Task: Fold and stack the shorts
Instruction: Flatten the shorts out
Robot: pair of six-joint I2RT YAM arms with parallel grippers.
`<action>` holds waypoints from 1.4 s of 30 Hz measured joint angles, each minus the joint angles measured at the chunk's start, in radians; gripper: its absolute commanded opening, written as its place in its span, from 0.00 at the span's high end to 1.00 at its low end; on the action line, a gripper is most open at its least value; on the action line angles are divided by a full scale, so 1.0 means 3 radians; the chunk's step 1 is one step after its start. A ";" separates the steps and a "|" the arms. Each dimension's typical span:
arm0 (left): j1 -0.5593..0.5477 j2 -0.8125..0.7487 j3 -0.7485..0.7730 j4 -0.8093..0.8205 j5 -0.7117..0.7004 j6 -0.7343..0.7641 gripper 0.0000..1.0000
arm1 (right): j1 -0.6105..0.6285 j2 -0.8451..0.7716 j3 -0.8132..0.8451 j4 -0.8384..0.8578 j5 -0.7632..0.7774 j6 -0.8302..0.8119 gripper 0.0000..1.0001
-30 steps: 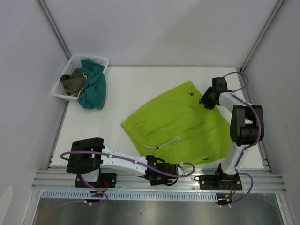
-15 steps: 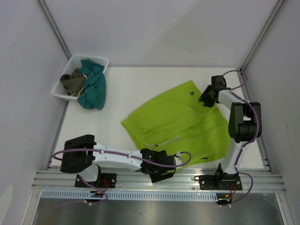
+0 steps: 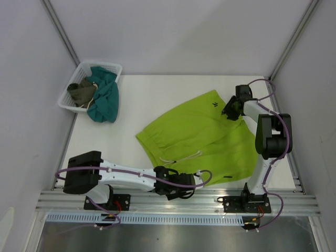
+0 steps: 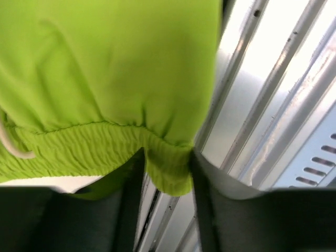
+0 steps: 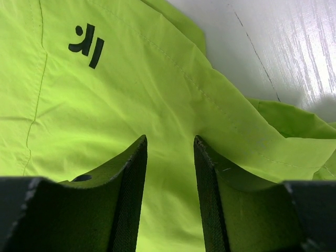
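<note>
Lime-green fabric shorts, first fold: your left hand is closing on the 6 o'clock waistband; right hand at 2 o'clock, grip unclear. Lift across next.

Left arm lies low and outstretched, its hand closing on the near waistband corner of the shorts. Right arm stands folded, its hand part open at their far hem.
</note>
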 measured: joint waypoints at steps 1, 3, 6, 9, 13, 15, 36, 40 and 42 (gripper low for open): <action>0.0001 0.0000 -0.0003 0.0001 0.0032 0.0004 0.64 | 0.0000 0.0000 0.0000 0.0000 0.0000 0.0000 0.57; 0.0001 -0.0004 -0.0019 0.0018 0.0079 0.0008 0.79 | -0.0001 0.0000 0.0000 -0.0001 -0.0001 0.0000 0.57; 0.0001 -0.0008 -0.0065 0.0048 0.0134 0.0033 0.99 | -0.0004 0.0000 0.0000 -0.0003 -0.0003 0.0000 0.57; 0.0009 -0.0008 -0.0069 0.0051 0.0163 0.0042 0.99 | -0.0006 0.0006 0.0023 -0.0027 -0.0013 0.0001 0.57; 0.0161 -0.0008 -0.0069 0.0052 0.0319 0.0041 1.00 | 0.0003 0.0122 0.0247 -0.0085 -0.0023 0.0005 0.58; 0.0329 -0.0010 -0.0069 0.0047 0.0423 0.0041 0.99 | 0.0013 0.0220 0.0399 -0.0095 -0.0025 0.0029 0.58; 0.0949 0.0014 0.0128 -0.0322 0.0596 0.0070 0.99 | -0.0212 0.0741 0.1134 -0.0301 -0.0006 -0.0102 0.38; 0.1067 0.0187 0.0332 -0.0416 0.0675 0.0079 1.00 | -0.0453 0.0336 0.0855 -0.0383 -0.0004 -0.0139 0.37; 0.1092 0.0247 0.0432 -0.0446 0.0699 0.0097 0.99 | -0.0558 0.0020 0.0666 -0.0497 0.0027 -0.0137 0.38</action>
